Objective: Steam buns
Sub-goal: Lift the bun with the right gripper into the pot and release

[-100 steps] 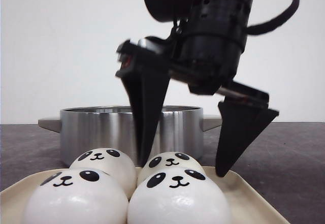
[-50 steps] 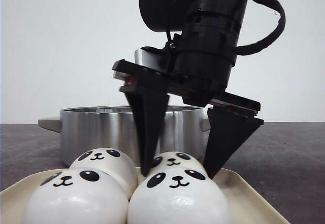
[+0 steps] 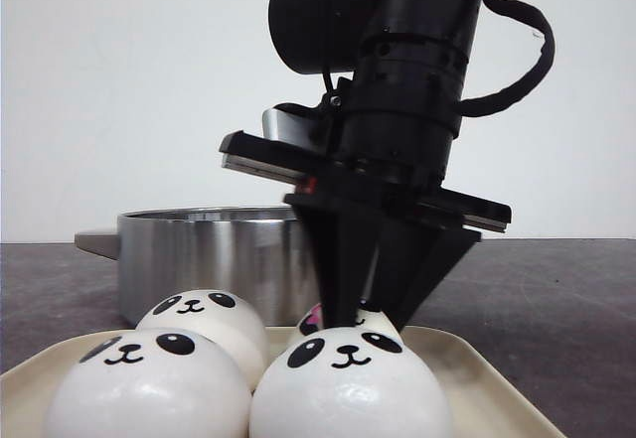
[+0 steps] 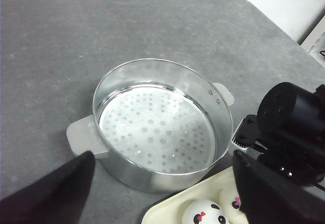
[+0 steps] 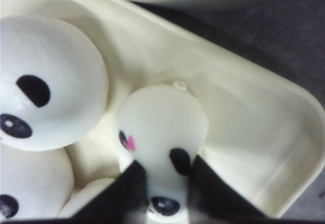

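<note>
Front view, rear-right bun (image 3: pixel 350 319) squeezed between right gripper (image 3: pixel 366 321) fingers at lower centre, three other buns (image 3: pixel 149 383) on cream tray (image 3: pixel 477 378), steel steamer pot (image 3: pixel 199 254) behind, left gripper (image 4: pixel 162 193) spread wide.

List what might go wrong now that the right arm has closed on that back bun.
The right tool pinches the rear bun hard enough to squash it narrow; it could tear or squirt out. Neighbouring buns sit tight against it on the tray, so lifting may drag them. The steamer pot has a raised rim to clear.
</note>
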`<state>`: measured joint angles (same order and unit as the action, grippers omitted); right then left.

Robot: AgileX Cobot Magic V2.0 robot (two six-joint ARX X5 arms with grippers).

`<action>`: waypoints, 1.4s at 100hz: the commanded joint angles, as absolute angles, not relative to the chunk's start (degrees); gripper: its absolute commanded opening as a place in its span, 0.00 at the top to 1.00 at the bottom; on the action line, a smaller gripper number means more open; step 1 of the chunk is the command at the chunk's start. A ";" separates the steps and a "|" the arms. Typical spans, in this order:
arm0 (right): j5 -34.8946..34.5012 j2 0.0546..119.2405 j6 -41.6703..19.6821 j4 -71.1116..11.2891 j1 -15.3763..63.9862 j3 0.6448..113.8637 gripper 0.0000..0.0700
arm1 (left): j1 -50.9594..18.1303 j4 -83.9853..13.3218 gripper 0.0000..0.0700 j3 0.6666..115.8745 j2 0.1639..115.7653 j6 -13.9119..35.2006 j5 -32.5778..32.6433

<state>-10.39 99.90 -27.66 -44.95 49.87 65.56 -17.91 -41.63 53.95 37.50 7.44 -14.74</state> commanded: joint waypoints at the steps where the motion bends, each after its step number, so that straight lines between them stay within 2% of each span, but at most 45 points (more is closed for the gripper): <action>1: -9.19 101.49 -27.33 -44.71 50.89 66.04 1.00 | -18.13 -41.23 0.26 54.78 37.80 6.87 -14.28; 40: -10.85 83.07 -26.98 -48.69 53.76 70.61 1.00 | -18.13 -42.22 0.26 54.81 37.80 6.87 -13.26; 54: -7.64 78.35 -26.87 -47.22 53.71 75.92 1.00 | -18.13 -42.06 0.26 54.78 37.80 6.87 -13.26; 63: -5.28 78.35 -24.34 -46.59 52.01 80.25 1.00 | -18.13 -42.00 0.26 54.78 37.80 6.87 -13.28; 78: -4.49 82.83 -21.30 -44.99 47.35 86.00 1.00 | -18.13 -41.98 0.26 54.78 37.80 6.87 -12.99; 101: -4.45 96.23 -17.41 -44.62 40.47 93.62 1.00 | -18.13 -42.06 0.26 54.78 37.80 6.87 -10.50; 140: -4.45 113.54 -17.63 -35.07 35.73 95.39 1.00 | -18.59 -43.77 0.26 54.78 37.80 6.87 -10.52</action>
<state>-4.47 111.59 -18.02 -36.42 35.48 93.93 -18.13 -43.79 53.95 37.50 7.42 -10.61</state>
